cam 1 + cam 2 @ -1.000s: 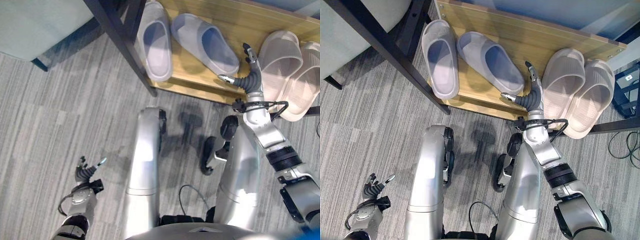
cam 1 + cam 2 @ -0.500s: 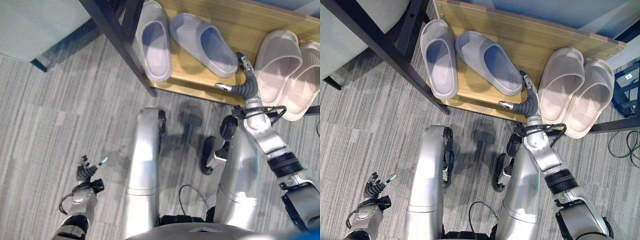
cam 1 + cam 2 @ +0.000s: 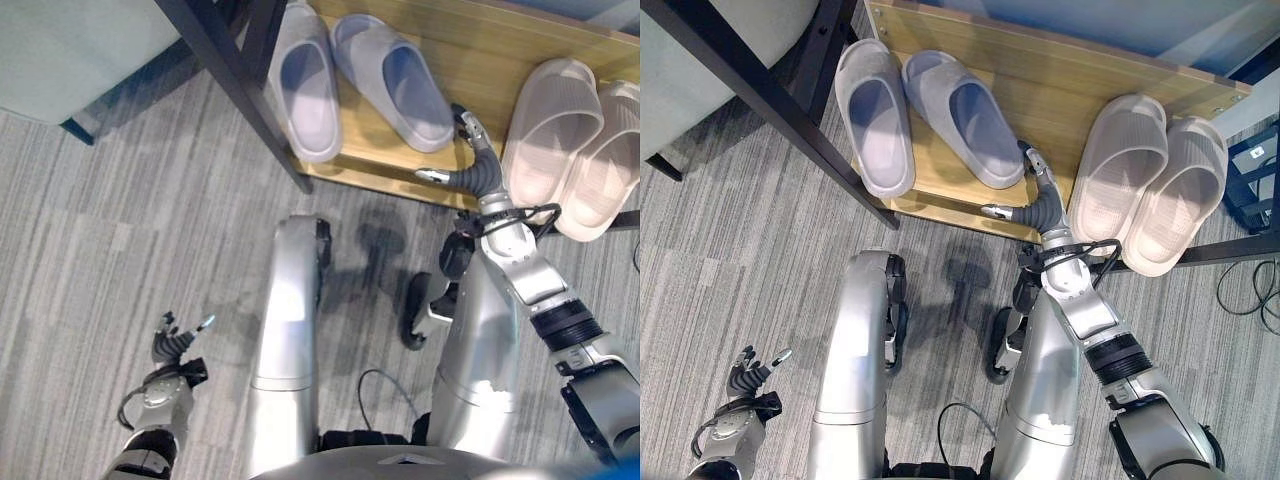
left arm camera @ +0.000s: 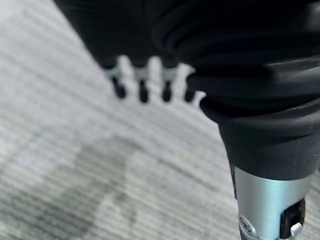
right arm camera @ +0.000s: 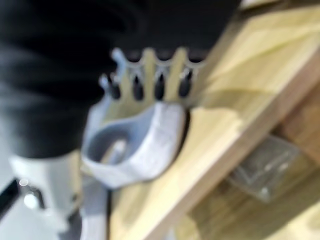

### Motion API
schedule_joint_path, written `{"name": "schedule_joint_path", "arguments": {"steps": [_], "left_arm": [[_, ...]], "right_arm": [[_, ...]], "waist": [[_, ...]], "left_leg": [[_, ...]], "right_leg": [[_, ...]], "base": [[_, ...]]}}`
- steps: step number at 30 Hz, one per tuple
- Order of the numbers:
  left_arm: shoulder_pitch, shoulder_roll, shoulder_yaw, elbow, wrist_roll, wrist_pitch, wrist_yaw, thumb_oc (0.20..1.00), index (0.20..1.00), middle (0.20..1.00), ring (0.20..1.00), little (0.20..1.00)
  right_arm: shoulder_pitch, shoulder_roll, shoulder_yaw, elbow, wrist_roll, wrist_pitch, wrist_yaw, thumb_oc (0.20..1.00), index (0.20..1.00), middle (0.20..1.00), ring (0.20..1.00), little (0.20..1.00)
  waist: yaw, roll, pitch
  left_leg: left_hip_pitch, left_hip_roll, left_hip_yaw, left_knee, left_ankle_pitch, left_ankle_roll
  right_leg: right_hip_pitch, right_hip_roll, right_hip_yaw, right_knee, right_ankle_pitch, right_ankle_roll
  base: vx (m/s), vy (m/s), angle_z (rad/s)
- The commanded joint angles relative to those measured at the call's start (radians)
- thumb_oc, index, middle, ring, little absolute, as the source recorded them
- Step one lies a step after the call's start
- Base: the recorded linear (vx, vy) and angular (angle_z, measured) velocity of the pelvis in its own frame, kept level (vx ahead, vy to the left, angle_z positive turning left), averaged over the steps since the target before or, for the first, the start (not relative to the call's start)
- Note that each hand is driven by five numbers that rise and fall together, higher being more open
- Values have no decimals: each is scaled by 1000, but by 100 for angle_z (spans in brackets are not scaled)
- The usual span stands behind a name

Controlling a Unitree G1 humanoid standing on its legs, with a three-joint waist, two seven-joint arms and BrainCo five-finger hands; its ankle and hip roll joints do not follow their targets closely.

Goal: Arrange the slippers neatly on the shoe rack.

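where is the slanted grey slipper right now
In the left eye view the slanted grey slipper lies on the wooden shelf, between the straight grey slipper and the right hand.

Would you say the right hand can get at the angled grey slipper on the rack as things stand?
Probably yes: the right hand, fingers straight, is already at the heel of the angled grey slipper, with nothing between them on the shoe rack.

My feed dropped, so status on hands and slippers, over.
Right hand open, fingers straight against the angled grey slipper. Left hand open, low over carpet. Pink pair side by side on rack. Nothing blocking.
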Motion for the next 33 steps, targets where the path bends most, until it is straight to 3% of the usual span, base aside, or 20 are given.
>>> {"name": "schedule_joint_path", "arguments": {"steps": [1, 14, 33], "left_arm": [[56, -5, 21, 15, 29, -12, 0, 1000, 1000, 1000, 1000, 1000], [53, -15, 39, 23, 49, -15, 2, 1000, 1000, 1000, 1000, 1000], [30, -29, 4, 82, 72, -11, 0, 1000, 1000, 1000, 1000, 1000]], "right_arm": [[13, -29, 61, -168, 22, -70, 41, 1000, 1000, 1000, 1000, 1000], [122, -18, 145, -276, -39, -65, 152, 1000, 1000, 1000, 1000, 1000], [-32, 65, 216, -134, -60, -64, 140, 1000, 1000, 1000, 1000, 1000]], "waist": [[37, -14, 15], [25, -17, 15], [46, 3, 15]], "left_leg": [[37, -31, -40, -20, -72, 19], [37, -33, -40, -32, -61, 17], [37, -34, -34, -51, -49, 14]], "right_leg": [[60, 14, 162, -42, 56, -29], [60, 19, 163, -51, 58, -28], [60, 23, 170, -60, 71, -27]], "base": [[0, 0, 0], [0, 0, 0], [0, 0, 0]]}}
